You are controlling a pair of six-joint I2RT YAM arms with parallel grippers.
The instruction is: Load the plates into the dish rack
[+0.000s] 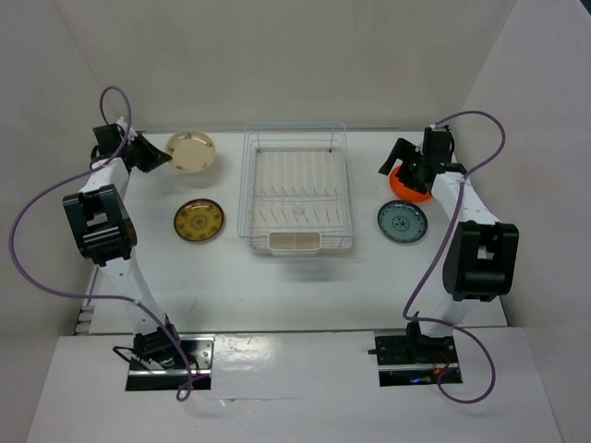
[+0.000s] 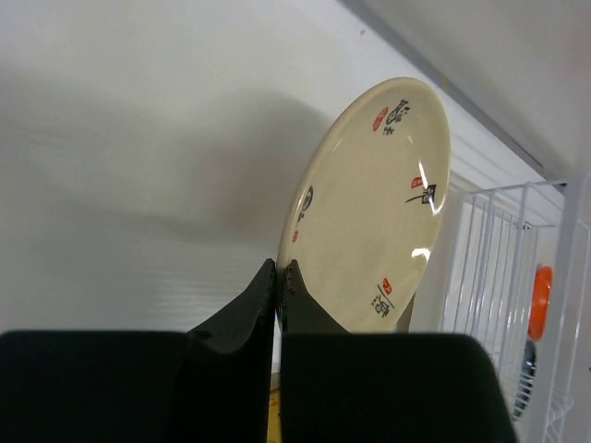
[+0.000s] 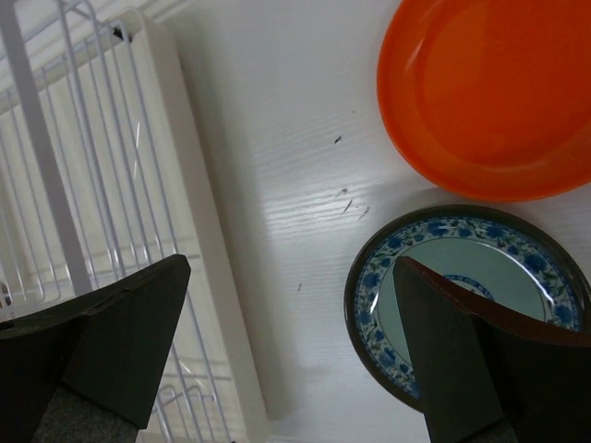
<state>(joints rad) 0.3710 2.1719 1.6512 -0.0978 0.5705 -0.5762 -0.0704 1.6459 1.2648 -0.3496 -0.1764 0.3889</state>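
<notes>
Honestly, left gripper is pinching the beige plate by its rim, left of the dish rack; I'd keep it upright and ease it between the tines, while right gripper is spread wide

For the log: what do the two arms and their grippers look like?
The left arm and right arm match: white links, boxy black joint housings. A purple cable loops along each. The left gripper and right gripper have matte black wedge-shaped fingers.
</notes>
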